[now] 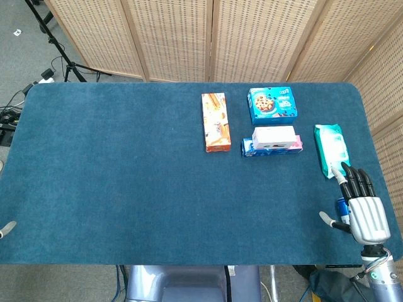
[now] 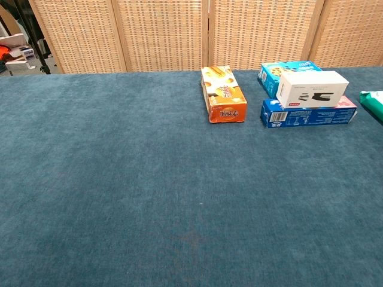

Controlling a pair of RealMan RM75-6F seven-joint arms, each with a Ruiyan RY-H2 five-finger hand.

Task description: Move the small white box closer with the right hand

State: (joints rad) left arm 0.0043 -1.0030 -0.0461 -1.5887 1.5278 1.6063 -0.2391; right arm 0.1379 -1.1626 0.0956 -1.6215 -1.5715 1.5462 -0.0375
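Right robot hand [image 1: 366,211] shows only in the head view, at the near right edge of the blue tabletop [image 1: 126,189]. Fingers are stretched forward side by side, the thumb juts out to the side, and nothing is held. Its wrist and arm are cut off by the bottom of the frame. The chest view does not catch this hand at all.

Left robot hand: no more than a grey tip [image 1: 6,228] pokes in at the near left edge in the head view; whether it is wide or closed cannot be told.

Small white box [image 1: 274,135] sits ahead of the right robot hand and to its left, well apart from it, resting on top of a long blue box [image 1: 272,148]. The chest view shows the stacking plainly, with a dark picture printed on the white box's side; print too small to read.

Green-and-white wipes pack [image 1: 330,148] lies just ahead of the right robot hand's fingertips; the chest view cuts it down to a corner at the right edge.

Farther off: blue cookie box [image 1: 272,104], partly hidden behind the white box in the chest view, and an orange box [image 1: 215,122] further left.
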